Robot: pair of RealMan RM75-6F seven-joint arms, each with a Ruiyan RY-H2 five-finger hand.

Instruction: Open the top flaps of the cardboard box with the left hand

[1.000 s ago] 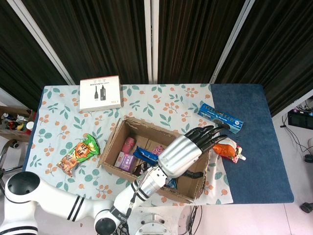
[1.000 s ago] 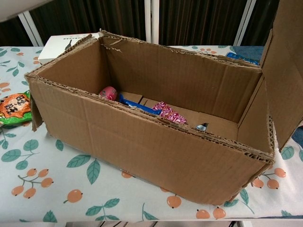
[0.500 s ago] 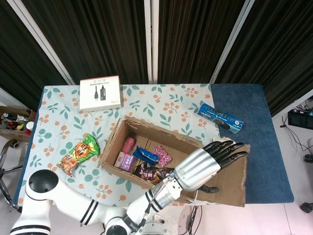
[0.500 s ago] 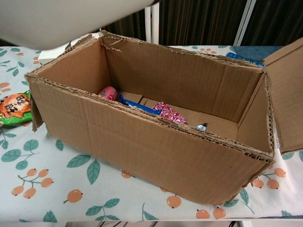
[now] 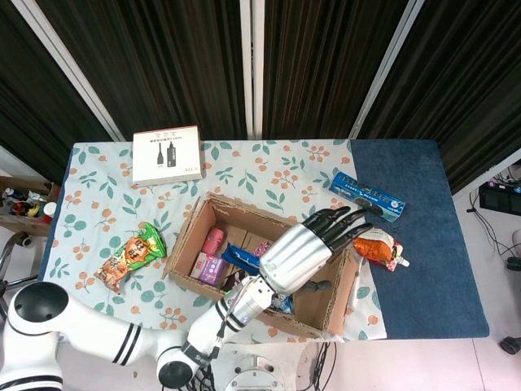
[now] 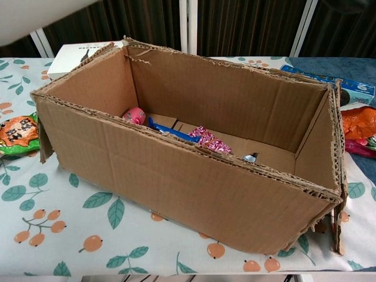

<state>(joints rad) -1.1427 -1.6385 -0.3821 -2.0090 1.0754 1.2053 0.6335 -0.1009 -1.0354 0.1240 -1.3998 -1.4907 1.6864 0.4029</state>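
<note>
The cardboard box (image 5: 182, 238) stands open in the middle of the floral cloth, and the chest view shows its front wall (image 6: 176, 188) close up. Its right end flap (image 5: 350, 281) hangs down outside that end and also appears low at the right (image 6: 338, 226). My left hand (image 5: 305, 248) hovers over the right end of the box, fingers spread toward the far right, holding nothing. Inside lie a pink item (image 6: 134, 115), a blue packet (image 6: 167, 130) and a patterned pink packet (image 6: 207, 140). My right hand is not visible.
A white carton (image 5: 167, 154) lies at the back left and a green-orange snack bag (image 5: 130, 254) left of the box. A blue box (image 5: 367, 195) and an orange pouch (image 5: 378, 247) lie right of it, on the edge of the blue cloth (image 5: 423, 244).
The right flap went from upright to flat outward and now hangs down beside the box end. My left hand swung out right with it, then came back over the box.
</note>
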